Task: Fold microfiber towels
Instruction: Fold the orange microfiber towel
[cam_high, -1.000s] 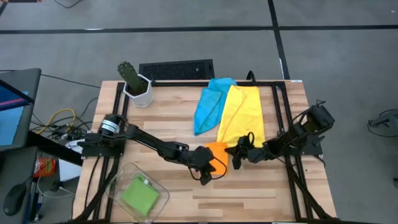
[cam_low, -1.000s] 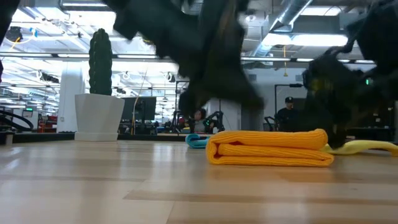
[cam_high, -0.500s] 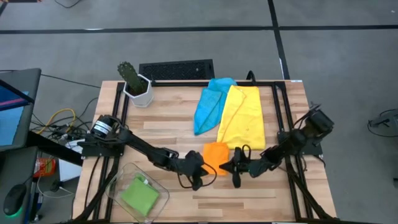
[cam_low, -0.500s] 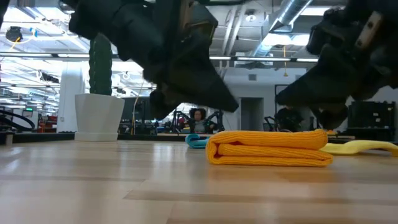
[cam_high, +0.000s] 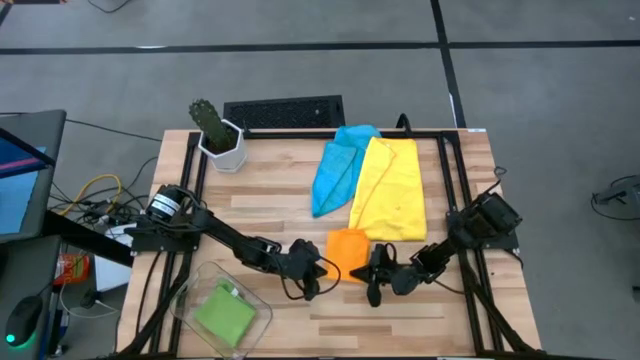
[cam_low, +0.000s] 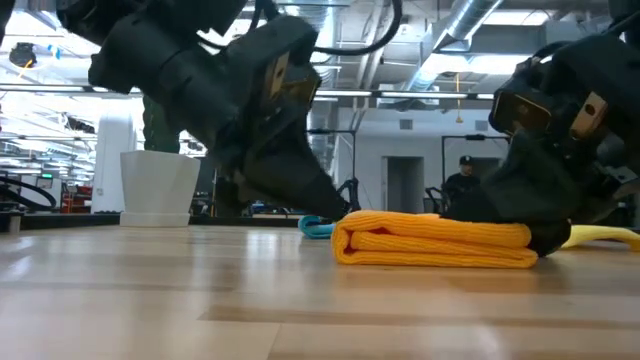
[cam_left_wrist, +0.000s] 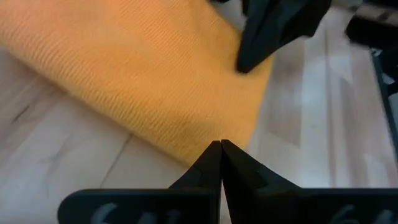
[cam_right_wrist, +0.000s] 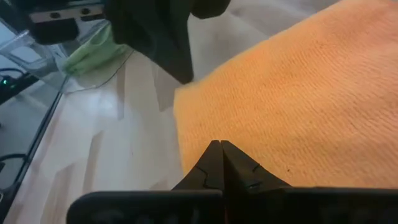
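Note:
The orange towel (cam_high: 348, 245) lies folded into a thick square on the table (cam_high: 260, 200), its fold facing left in the low view (cam_low: 345, 245). My left gripper (cam_high: 320, 268), shut, stands at its near left corner. My right gripper (cam_high: 370, 273), also shut, stands at its near right corner. The light blue towel (cam_high: 337, 165) and the yellow towel (cam_high: 390, 185) lie spread out side by side farther back. The green towel (cam_high: 222, 312) lies folded in a clear tub at the near left. My left gripper's shut fingertips (cam_left_wrist: 221, 149) meet the orange towel's near edge close to its corner (cam_left_wrist: 239, 134), slanting down from the table's left; I cannot tell whether they press it. My right gripper's shut fingertips (cam_right_wrist: 221, 149) lie on the towel's near right corner (cam_right_wrist: 199, 134), slanting down from the right. The towel's right end (cam_low: 525, 238) is flattened under them.
A cactus in a white pot (cam_high: 217, 135) stands at the far left corner. The clear tub (cam_high: 190, 300) sits at the near left edge. A dark speckled slab lies beyond the far edge. People sit in the room behind (cam_low: 460, 180).
Both grippers have come down off the top of the orange towel, staying shut. The left one has gone toward the table's left and down; the right one toward the near edge and down. The towel has stayed in place, and its right end looks pressed flatter.

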